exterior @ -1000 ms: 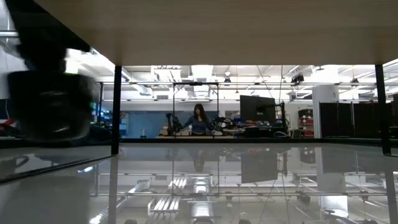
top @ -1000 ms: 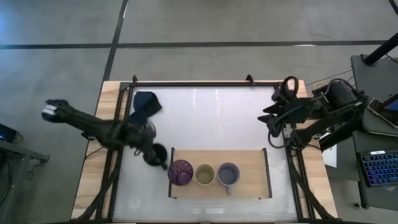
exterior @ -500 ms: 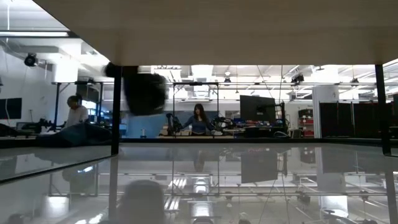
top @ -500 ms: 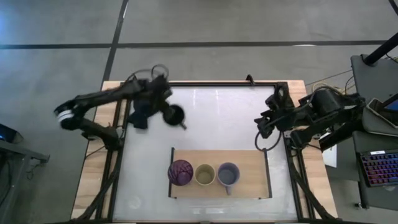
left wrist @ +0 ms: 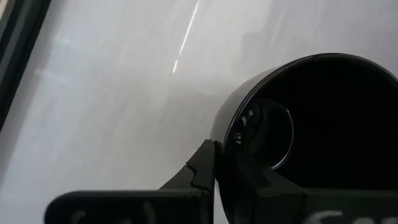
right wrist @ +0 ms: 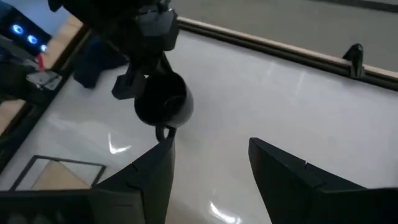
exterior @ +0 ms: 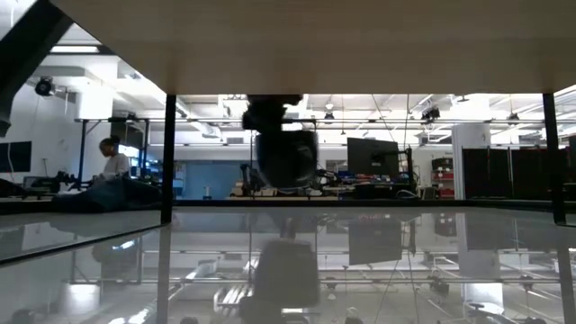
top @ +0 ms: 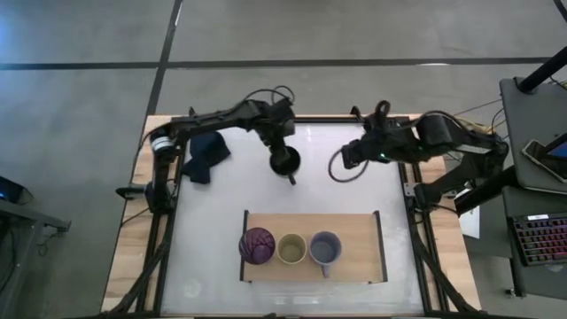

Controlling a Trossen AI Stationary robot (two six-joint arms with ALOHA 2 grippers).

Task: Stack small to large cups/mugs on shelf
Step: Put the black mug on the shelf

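We are working across the high view from the left. The blue cloth (top: 205,152) is lying at the far left corner of the table (top: 337,190), clear of the job. Next, the left gripper (top: 282,152) is holding the black mug (top: 285,162) above the table's far middle, its fingers clamped over the rim (one finger (left wrist: 202,167) is showing outside the wall in the left wrist view), handle (top: 291,178) pointing toward the shelf (top: 354,232).

On the shelf, the purple tumbler (top: 257,245), the yellow cup (top: 291,249) and the grey mug (top: 325,248) are standing in a row from the left end; the right end is bare. We are judging that bare spot as the black mug's place, being the largest.

To do this well, we are advising: keep the mug level, clear the shelf's black rail (top: 380,245), lower it just beside the grey mug without touching it, and only then let go.

The right gripper (top: 345,166) is hanging near the mug with its fingers apart (wide gap in the right wrist view), holding nothing.
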